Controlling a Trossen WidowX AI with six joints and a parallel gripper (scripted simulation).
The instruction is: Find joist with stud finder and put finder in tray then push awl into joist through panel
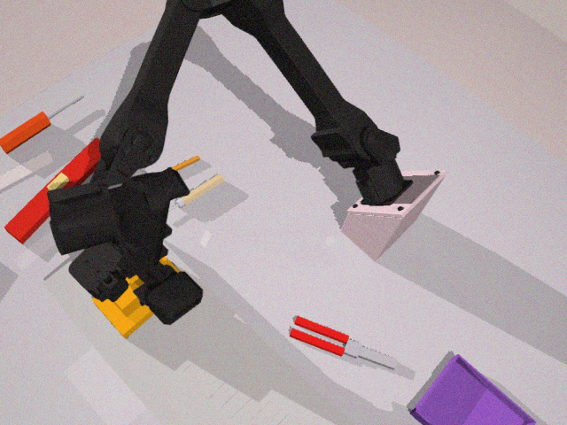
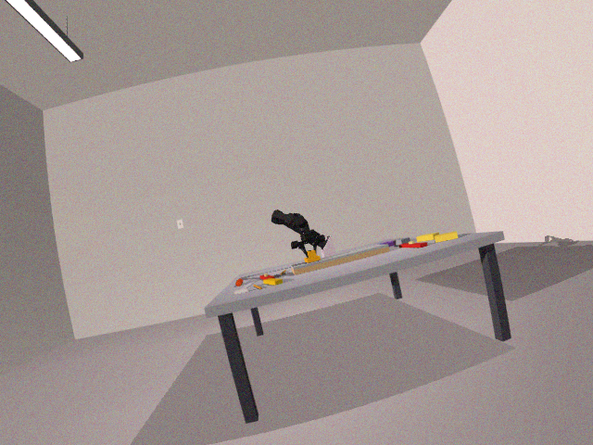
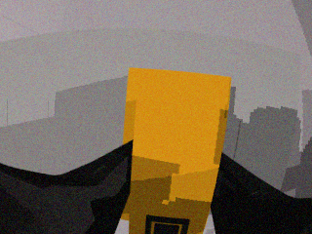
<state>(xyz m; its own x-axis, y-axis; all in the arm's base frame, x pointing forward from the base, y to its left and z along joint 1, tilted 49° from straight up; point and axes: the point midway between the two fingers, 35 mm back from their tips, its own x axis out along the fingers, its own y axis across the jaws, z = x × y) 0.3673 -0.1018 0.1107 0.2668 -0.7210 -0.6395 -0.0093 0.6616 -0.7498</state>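
Note:
My gripper (image 1: 139,292) (image 2: 309,252) (image 3: 174,147) is shut on the yellow stud finder (image 1: 122,312) (image 2: 312,258) (image 3: 177,127), with a finger on each of its long sides. It holds the stud finder flat on or just above the pale floor panel (image 2: 345,260). A tan-handled tool (image 1: 203,188), which may be the awl, lies just beyond the gripper with its tip hidden behind the wrist. The purple tray (image 1: 471,397) (image 2: 390,243) stands far off at the lower right of the top view.
A red level (image 1: 34,208), an orange-handled tool with a thin shaft (image 1: 25,131) and an orange pencil (image 1: 185,163) lie to the left and behind. Red-handled pliers (image 1: 323,334) lie between the gripper and the tray. The arm's pale base block (image 1: 375,226) stands at the right.

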